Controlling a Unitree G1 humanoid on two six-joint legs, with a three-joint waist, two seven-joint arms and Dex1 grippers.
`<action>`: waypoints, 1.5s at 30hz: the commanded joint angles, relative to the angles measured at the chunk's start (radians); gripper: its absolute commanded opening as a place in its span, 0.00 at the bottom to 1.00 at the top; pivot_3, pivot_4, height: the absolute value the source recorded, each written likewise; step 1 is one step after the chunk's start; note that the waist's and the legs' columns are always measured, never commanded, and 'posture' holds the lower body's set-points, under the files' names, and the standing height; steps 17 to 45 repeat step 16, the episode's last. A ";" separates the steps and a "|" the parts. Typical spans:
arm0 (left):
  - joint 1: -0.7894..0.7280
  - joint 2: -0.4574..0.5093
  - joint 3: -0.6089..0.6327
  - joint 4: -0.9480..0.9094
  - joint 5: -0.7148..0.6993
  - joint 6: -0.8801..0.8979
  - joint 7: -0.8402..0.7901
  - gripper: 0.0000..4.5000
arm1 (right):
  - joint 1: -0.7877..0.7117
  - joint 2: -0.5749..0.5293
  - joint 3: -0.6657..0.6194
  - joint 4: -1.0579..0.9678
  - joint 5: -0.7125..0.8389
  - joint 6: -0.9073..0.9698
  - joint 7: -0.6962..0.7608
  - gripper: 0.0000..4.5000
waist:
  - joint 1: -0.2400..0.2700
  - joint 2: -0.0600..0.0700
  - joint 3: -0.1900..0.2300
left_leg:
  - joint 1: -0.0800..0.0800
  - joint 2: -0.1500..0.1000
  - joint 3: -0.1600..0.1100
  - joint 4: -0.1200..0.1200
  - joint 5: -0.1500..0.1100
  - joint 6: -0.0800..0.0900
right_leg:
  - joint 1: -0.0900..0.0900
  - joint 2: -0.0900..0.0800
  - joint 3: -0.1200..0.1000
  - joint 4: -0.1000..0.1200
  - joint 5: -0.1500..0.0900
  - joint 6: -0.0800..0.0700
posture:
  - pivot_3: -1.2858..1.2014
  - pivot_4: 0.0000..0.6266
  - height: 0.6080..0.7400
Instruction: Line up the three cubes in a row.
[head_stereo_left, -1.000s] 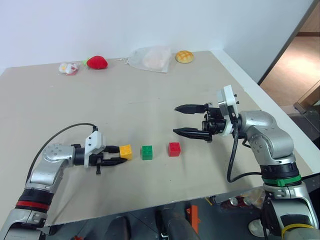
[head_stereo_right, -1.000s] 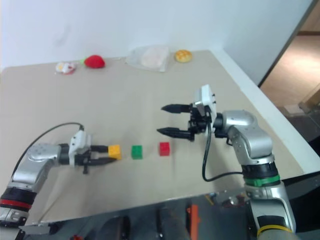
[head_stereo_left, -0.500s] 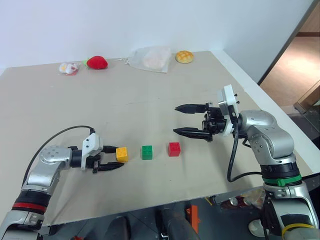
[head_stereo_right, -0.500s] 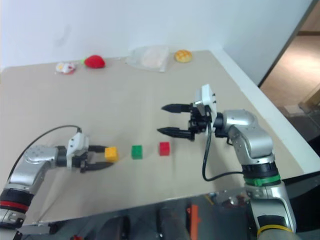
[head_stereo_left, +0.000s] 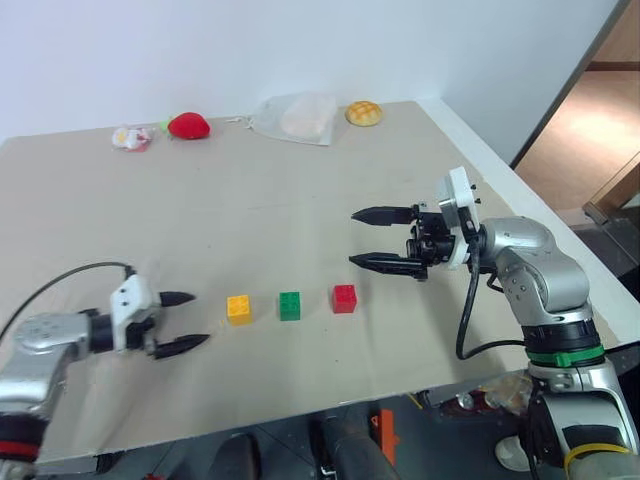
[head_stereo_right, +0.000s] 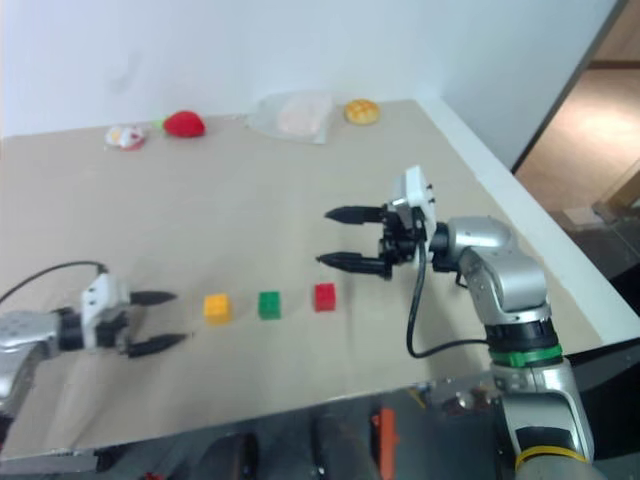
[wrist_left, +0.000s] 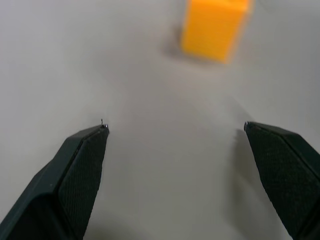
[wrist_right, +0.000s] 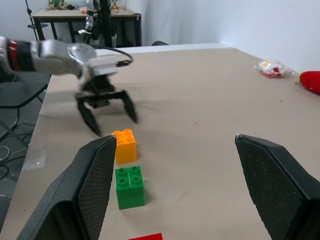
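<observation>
Sitting in a row on the bench (head_stereo_left: 300, 220), yellow cube (head_stereo_left: 238, 308), green cube (head_stereo_left: 290, 305), red cube (head_stereo_left: 344, 298); both left tool (head_stereo_left: 180, 322) and right tool (head_stereo_left: 365, 238) gape empty, so only checking remains.

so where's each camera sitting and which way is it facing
Left and right eye views: on the head, looking forward and down over the table; both arms show.
Left wrist view: low over the table, along the open left gripper toward the yellow-orange cube.
Right wrist view: along the open right gripper.
Shared: the right wrist view also shows that cube, the green cube and the left gripper.
</observation>
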 joint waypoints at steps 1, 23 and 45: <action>0.090 0.034 0.101 -0.117 -0.077 0.121 0.024 1.00 | -0.040 -0.005 -0.024 0.026 -0.002 -0.031 0.015 0.87 | 0.001 0.000 0.000 | 0.000 0.000 0.000 0.000 0.000 0.000 | 0.000 0.000 -0.001 0.000 -0.001 -0.001 | 0.52 0.24 1.00; 0.168 -0.295 0.375 -0.407 -0.280 0.343 0.560 1.00 | 0.151 -0.077 -0.084 0.182 -0.113 -0.102 -0.100 0.87 | 0.008 -0.001 0.000 | -0.002 -0.001 0.001 0.001 -0.005 -0.008 | 0.000 -0.002 0.001 0.000 -0.004 0.000 | 0.52 0.24 1.00; 0.168 -0.295 0.375 -0.407 -0.280 0.343 0.560 1.00 | 0.151 -0.077 -0.084 0.182 -0.113 -0.102 -0.100 0.87 | 0.008 -0.001 0.000 | -0.002 -0.001 0.001 0.001 -0.005 -0.008 | 0.000 -0.002 0.001 0.000 -0.004 0.000 | 0.52 0.24 1.00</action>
